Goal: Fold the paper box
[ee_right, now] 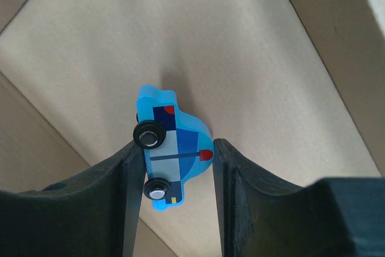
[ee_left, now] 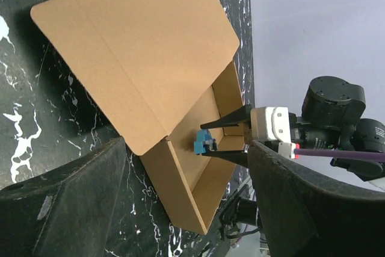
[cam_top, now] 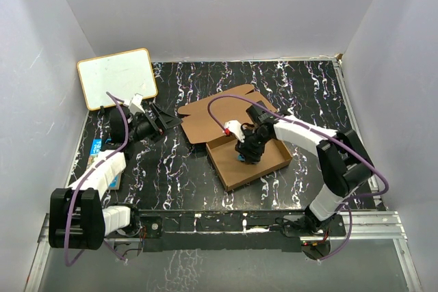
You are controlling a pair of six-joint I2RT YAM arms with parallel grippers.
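A shallow brown corrugated paper box, lid flap open, sits on a black marbled table around the right gripper, which pinches a glossy blue toy car; the left gripper gapes empty, well apart leftward.

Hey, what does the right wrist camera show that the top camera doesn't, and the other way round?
Right wrist only: the blue toy car in detail, with black wheels and red marks, and the right gripper, its jaws touching the car on both sides.
Top external only: the whole paper box with its lid flap open, the white board, and the left gripper, open, left of the box.
Both: the box's cardboard floor with the car over it, though the top view gives only a blue speck.
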